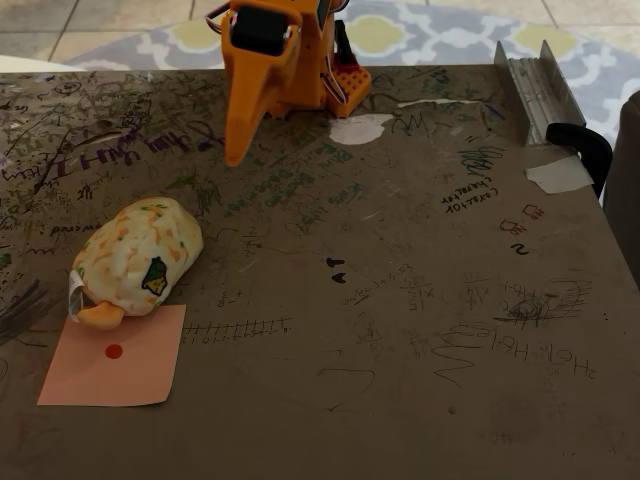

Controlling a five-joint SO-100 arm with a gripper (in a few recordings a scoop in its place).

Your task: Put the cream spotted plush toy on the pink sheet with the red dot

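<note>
The cream spotted plush toy (137,253) lies on the table at the left, its orange nub (99,315) and white tag pointing toward the front. The nub end overlaps the back edge of the pink sheet with the red dot (115,356), which lies flat near the front left; the rest of the toy rests on the bare table. My orange gripper (237,150) hangs from the arm at the back centre, tip pointing down, well behind and to the right of the toy. Its fingers look pressed together with nothing in them.
The brown table (400,300) is covered in scribbles. White paper scraps (360,128) lie by the arm's base and at the right edge (558,176). A metal rail (535,85) and a black clamp (585,145) stand at the back right.
</note>
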